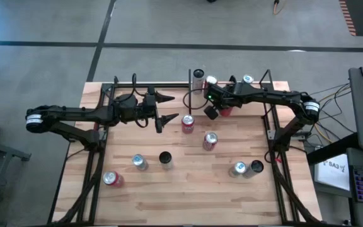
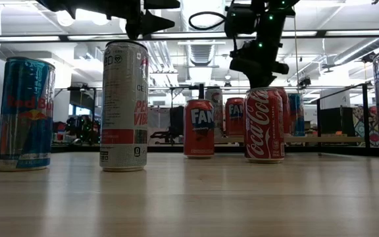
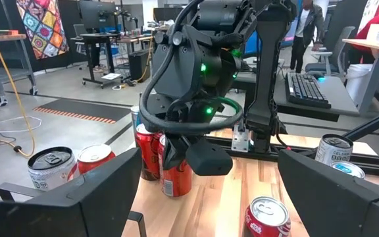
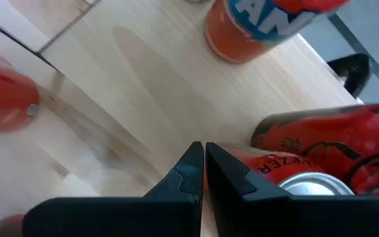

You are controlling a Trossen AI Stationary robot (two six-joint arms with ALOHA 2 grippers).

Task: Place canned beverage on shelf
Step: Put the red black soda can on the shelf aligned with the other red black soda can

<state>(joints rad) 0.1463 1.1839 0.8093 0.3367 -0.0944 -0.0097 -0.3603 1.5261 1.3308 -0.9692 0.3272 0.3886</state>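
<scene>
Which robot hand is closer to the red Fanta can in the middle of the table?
Left. The left gripper hovers just beside the Fanta can, while the right gripper sits slightly farther off by the shelf.

Low view: right gripper (image 2: 258,66), jaw state unclear, hangs directly above a red Coca-Cola aluminium can (image 2: 264,125). Red Fanta can (image 2: 199,128) beside it; tall white-and-red slim can (image 2: 124,105) and blue Red Bull can (image 2: 24,113) well apart.

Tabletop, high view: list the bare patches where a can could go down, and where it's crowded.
Free: the tabletop strip along the near edge, below the black can; also the patch left of the left gripper. Crowded: the shelf corner by the right gripper, where cans cluster; the middle holds scattered cans.
</scene>
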